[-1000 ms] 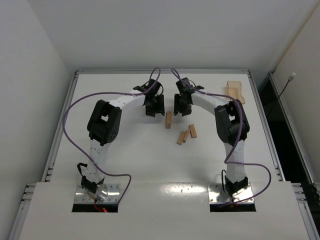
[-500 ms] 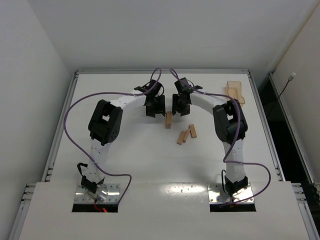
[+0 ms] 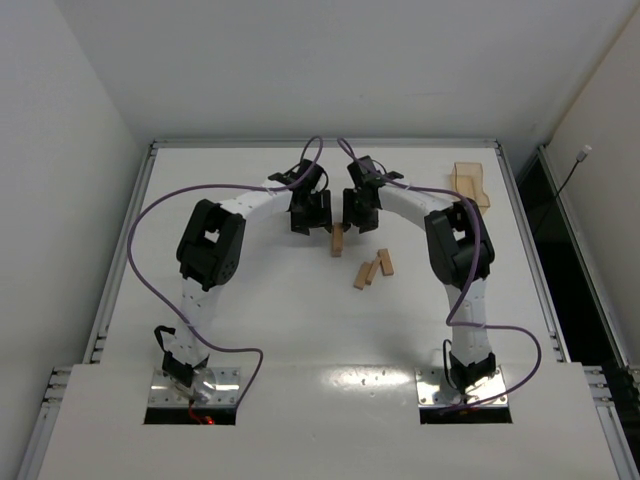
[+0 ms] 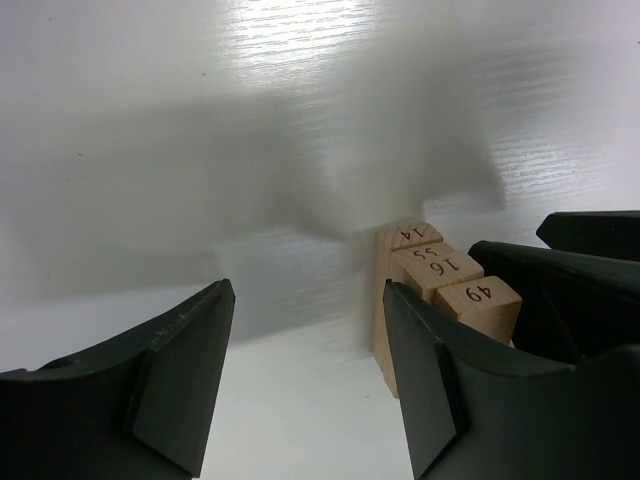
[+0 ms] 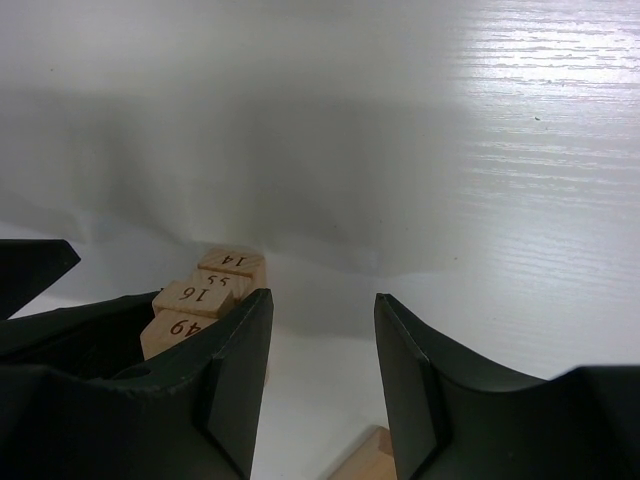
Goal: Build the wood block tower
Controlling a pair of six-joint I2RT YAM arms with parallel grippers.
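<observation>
The wood block tower [image 3: 338, 238] is a tight group of several light-tan blocks at mid-table, their numbered ends showing in both wrist views. My left gripper [image 3: 312, 226] stands just left of it. The left gripper [image 4: 306, 290] is open over bare table, and the blocks [image 4: 430, 270] lie outside its right finger [image 4: 430, 380]. My right gripper [image 3: 358, 224] stands just to the tower's right. The right gripper [image 5: 324, 298] is also open and empty, with the blocks [image 5: 195, 295] outside its left finger [image 5: 235, 380].
Three loose wooden blocks [image 3: 372, 268] lie on the table just right of and nearer than the tower; one block end [image 5: 365, 460] shows below my right fingers. A shallow tan tray [image 3: 470, 183] sits at the back right.
The right gripper has shifted slightly left, closer to the blocks. The left gripper's jaws have widened a little; the left arm has hardly moved.
</observation>
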